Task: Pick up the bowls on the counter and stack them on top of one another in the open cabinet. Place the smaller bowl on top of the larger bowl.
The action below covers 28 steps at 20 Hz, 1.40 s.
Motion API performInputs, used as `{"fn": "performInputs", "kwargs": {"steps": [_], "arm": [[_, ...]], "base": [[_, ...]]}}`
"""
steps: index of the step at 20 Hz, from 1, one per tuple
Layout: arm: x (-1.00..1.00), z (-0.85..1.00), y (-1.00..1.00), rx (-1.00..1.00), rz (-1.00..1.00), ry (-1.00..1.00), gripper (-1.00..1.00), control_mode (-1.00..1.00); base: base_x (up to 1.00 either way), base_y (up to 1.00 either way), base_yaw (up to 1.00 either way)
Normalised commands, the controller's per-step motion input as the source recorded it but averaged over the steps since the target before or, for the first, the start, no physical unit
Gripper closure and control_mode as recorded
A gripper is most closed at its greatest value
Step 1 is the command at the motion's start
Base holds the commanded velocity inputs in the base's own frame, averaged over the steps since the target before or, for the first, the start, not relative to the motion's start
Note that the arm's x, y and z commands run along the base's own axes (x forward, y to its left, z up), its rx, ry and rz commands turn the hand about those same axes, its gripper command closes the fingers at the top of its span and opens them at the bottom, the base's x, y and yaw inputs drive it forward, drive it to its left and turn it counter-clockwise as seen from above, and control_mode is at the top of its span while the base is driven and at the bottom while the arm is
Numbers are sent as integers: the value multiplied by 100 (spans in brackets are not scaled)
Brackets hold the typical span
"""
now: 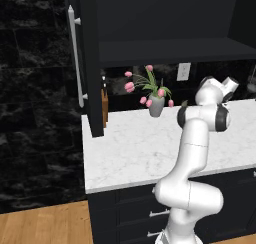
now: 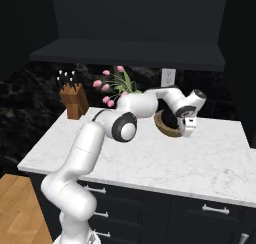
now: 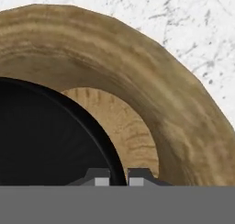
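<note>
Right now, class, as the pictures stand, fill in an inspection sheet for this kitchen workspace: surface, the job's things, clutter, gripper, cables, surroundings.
Surface: white marble counter, mostly bare.
Job's things: tan larger bowl on the counter; black smaller bowl sits inside it. Neither is in the open cabinet, whose shelf looks bare.
Clutter: vase of pink tulips and a knife block at the back of the counter.
Gripper: gripper low over the bowls, its fingertips astride the black bowl's rim, close together; whether they are gripping cannot be told.
Cables: nothing seen.
Surroundings: black stone backsplash with a wall outlet, dark drawers below, wood floor.
</note>
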Motion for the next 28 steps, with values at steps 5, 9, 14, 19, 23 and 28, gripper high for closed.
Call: {"fn": "performInputs", "kwargs": {"steps": [5, 9, 14, 19, 23, 28], "arm": [[30, -16, 0, -1, 0, 1, 100, -100], [-3, -1, 3, -1, 0, 0, -100, -100], [-30, 4, 18, -1, 0, -1, -100, -100], [-71, 22, 9, 0, 0, -6, -100, -100], [-100, 12, -1, 0, 0, -15, -100, -100], [-45, -28, 0, 0, 0, -8, -100, -100]], "base": [[0, 0, 0], [0, 0, 0], [0, 0, 0], [0, 0, 0], [0, 0, 0], [0, 0, 0]]}}
